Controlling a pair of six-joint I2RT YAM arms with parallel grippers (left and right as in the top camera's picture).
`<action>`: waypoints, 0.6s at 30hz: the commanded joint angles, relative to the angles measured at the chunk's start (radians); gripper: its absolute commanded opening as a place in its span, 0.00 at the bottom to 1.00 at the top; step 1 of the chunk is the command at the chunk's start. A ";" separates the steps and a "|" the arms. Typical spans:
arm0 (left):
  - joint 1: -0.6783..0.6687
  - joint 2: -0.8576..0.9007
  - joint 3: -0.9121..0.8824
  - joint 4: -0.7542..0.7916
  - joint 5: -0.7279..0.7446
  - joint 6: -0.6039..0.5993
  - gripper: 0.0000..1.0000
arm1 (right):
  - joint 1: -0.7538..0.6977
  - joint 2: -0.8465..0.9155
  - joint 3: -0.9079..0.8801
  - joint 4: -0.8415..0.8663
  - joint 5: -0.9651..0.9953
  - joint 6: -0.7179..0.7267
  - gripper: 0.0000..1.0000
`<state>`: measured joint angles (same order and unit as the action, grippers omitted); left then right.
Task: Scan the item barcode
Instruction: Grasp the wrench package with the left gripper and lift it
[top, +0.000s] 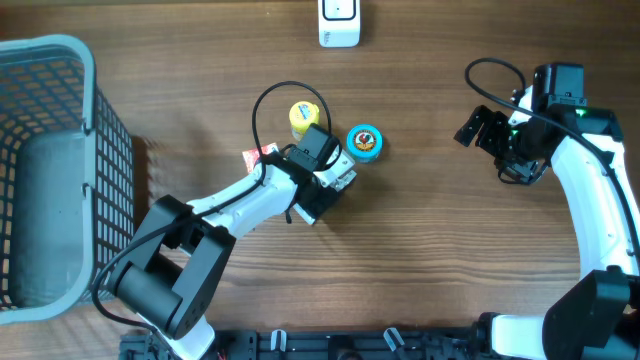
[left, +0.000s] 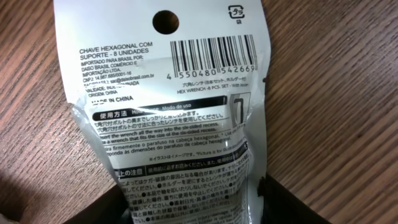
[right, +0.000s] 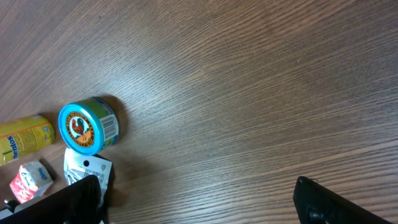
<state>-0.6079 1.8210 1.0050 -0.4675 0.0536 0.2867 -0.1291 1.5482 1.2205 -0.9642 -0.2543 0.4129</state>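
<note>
1. The packet (left: 180, 124) lies flat on the wooden table (top: 450, 260) near its middle, printed back facing up. Its barcode (left: 211, 57) sits near the end with the hang hole.
2. The left gripper (left: 189, 205) straddles the packet's other end, with a dark finger (left: 280, 202) at each edge. I cannot tell whether the fingers press the packet.
3. Seen from overhead, a blue can (top: 364, 141) stands just beside the packet at its 1 o'clock. A yellow bottle (top: 304, 115) stands at the can's 10 o'clock, and a small red sachet (top: 258, 155) at its 9 o'clock.
4. The right gripper (top: 478, 126) hangs well apart at the can's 3 o'clock, fingers spread wide and holding nothing.
5. A grey basket (top: 90, 110) stands at the table's 9 o'clock edge, and a white device (top: 339, 22) at 12 o'clock.
</note>
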 joint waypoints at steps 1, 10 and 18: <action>-0.013 0.070 -0.038 -0.021 0.057 -0.006 0.49 | -0.003 -0.009 0.018 0.002 -0.001 -0.021 1.00; -0.013 0.070 -0.038 -0.021 0.057 -0.006 0.37 | -0.003 -0.009 0.018 0.001 0.000 -0.021 1.00; -0.013 0.070 -0.038 -0.022 0.056 -0.007 0.28 | -0.003 -0.009 0.018 0.001 0.014 -0.019 1.00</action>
<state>-0.6086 1.8217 1.0058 -0.4664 0.0578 0.2863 -0.1291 1.5482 1.2205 -0.9642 -0.2539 0.4129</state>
